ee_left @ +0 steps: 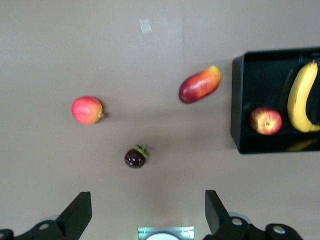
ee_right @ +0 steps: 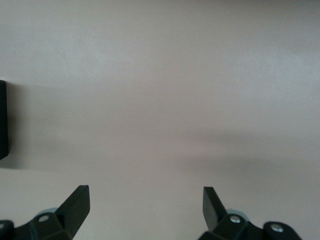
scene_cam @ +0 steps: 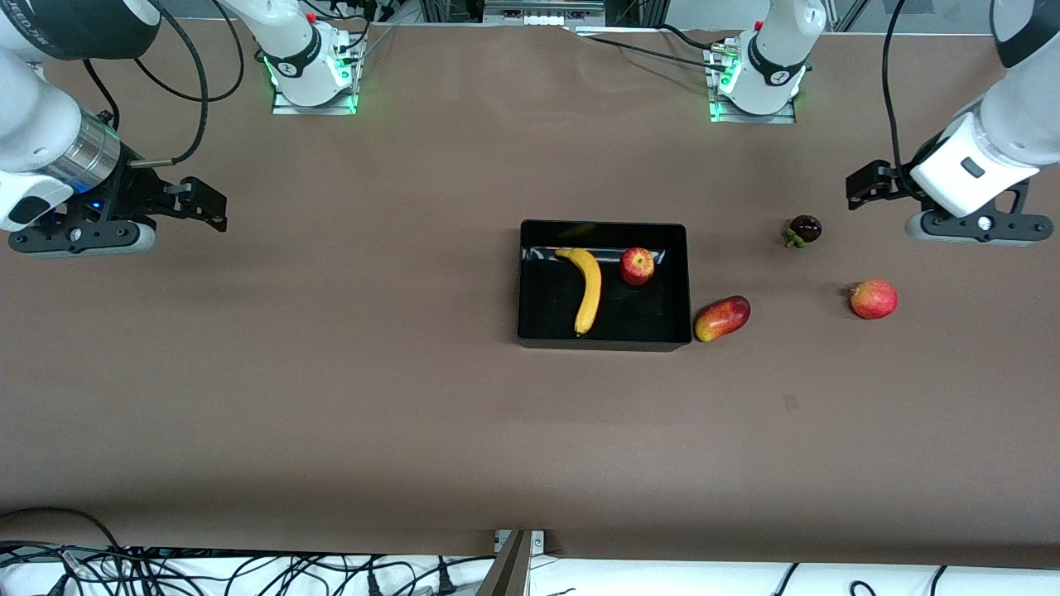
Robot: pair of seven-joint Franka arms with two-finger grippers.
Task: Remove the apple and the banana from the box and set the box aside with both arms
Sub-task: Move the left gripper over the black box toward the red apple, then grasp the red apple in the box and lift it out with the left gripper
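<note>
Both grippers (ee_left: 145,215) (ee_right: 145,212) wide open (nothing held)

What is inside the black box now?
The box holds a banana and, beside it, an apple, apart. The floor under them is bare. Both grippers are open, away from it.

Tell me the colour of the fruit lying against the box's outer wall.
The mango is red blending into yellow-orange; left wrist view shows it best.
</note>
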